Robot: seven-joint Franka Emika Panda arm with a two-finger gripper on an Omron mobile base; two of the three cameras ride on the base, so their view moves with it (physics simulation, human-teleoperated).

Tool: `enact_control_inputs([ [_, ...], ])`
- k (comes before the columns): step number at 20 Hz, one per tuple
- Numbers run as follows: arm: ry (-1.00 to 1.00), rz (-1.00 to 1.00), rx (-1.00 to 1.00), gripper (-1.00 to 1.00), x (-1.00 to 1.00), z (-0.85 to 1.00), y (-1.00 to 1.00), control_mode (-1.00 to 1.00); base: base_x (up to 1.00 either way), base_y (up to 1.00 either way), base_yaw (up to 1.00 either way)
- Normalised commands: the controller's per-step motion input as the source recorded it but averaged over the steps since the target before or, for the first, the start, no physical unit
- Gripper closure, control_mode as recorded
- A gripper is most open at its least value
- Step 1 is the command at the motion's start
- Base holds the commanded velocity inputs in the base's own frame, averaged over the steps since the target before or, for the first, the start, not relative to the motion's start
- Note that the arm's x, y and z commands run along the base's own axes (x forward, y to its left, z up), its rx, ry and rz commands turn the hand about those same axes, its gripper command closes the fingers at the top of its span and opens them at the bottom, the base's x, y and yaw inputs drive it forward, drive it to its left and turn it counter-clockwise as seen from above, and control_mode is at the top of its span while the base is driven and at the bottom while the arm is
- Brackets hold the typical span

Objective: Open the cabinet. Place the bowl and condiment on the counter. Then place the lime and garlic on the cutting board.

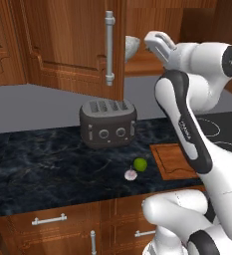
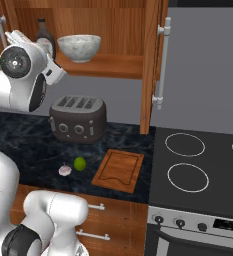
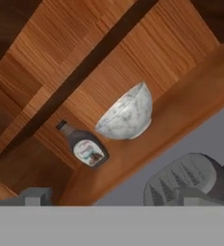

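The cabinet (image 2: 113, 66) stands open. On its shelf the marbled bowl (image 2: 79, 47) sits upright, with the dark condiment (image 2: 44, 36) bottle to its left. In the hand view the bowl (image 3: 125, 115) and condiment (image 3: 84, 146) lie ahead of my gripper (image 3: 113, 197), whose fingertips (image 3: 34, 196) are spread wide with nothing between them. My gripper (image 1: 154, 42) hovers just outside the shelf, a short way from the bowl (image 1: 132, 47). The lime (image 1: 140, 164) and garlic (image 1: 130, 175) rest on the counter (image 1: 48, 164), left of the cutting board (image 1: 174, 162).
A dark toaster (image 1: 107, 122) stands on the counter under the shelf. The left door (image 1: 62, 40) and the right door (image 2: 155, 60) hang open on either side. The black stovetop (image 2: 198, 170) lies right of the board.
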Motion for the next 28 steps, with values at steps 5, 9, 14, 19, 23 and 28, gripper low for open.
enact_control_inputs([
  [5, 0.05, 0.03, 0.04, -1.0, 0.52, -0.04, 0.05, -1.0, 0.0, 0.0, 0.0],
  [9, 0.04, 0.1, 0.08, -1.0, 0.52, -0.01, 0.0, -1.0, 0.0, 0.0, 0.0],
  [14, 0.01, 0.15, 0.1, -1.0, 0.47, -0.03, 0.04, -1.0, 0.0, 0.0, 0.0],
  [19, 0.01, 0.16, 0.09, -1.0, 0.43, -0.07, 0.07, -1.0, 0.0, 0.0, 0.0],
  [23, 0.03, 0.17, 0.09, -1.0, 0.37, -0.07, 0.06, -1.0, 0.0, 0.0, 0.0],
  [28, 0.02, 0.16, 0.06, -1.0, 0.34, -0.07, 0.13, -1.0, 0.0, 0.0, 0.0],
])
